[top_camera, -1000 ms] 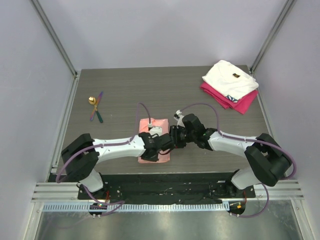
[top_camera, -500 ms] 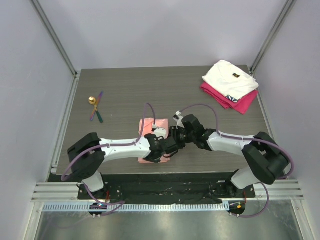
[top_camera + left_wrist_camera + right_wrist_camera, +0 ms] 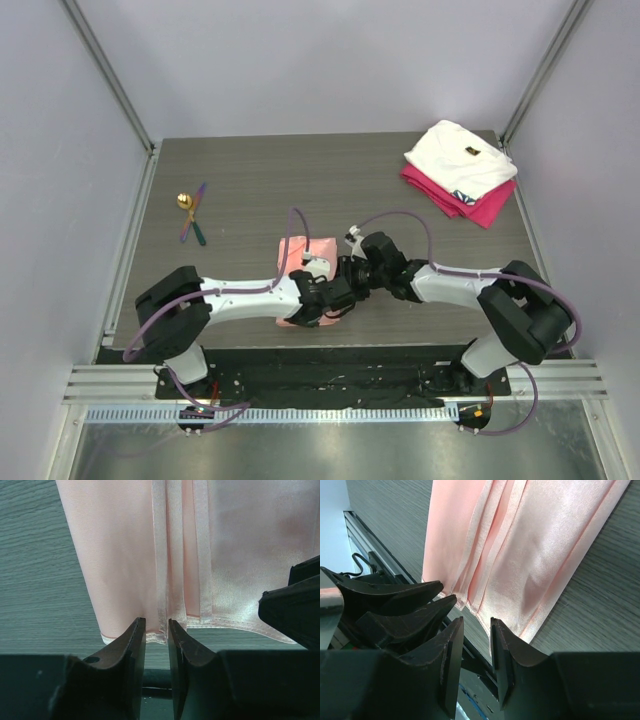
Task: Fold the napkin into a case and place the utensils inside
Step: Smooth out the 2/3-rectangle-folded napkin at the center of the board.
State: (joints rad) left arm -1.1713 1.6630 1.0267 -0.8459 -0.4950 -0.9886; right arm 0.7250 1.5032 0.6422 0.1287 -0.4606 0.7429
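At lower centre of the top view: napkin (image 3: pixel 320 247), folded into a layered strip, case seemingly unfinished. Left gripper (image 3: pixel 156 630) and right gripper (image 3: pixel 477 622) at its near hem, jaws narrowly parted, nothing visibly pinched. Utensils (image 3: pixel 190 215) at left, well apart, not yet inserted.

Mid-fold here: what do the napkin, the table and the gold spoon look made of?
Napkin: thin cloth, probably satin-like synthetic; soft sheen, stitched hems, crisp folds.
Table: grey wood-grain surface, matte, likely laminate; fine straight streaks.
Spoon: shiny gold bowl, probably metal; too small to be sure.
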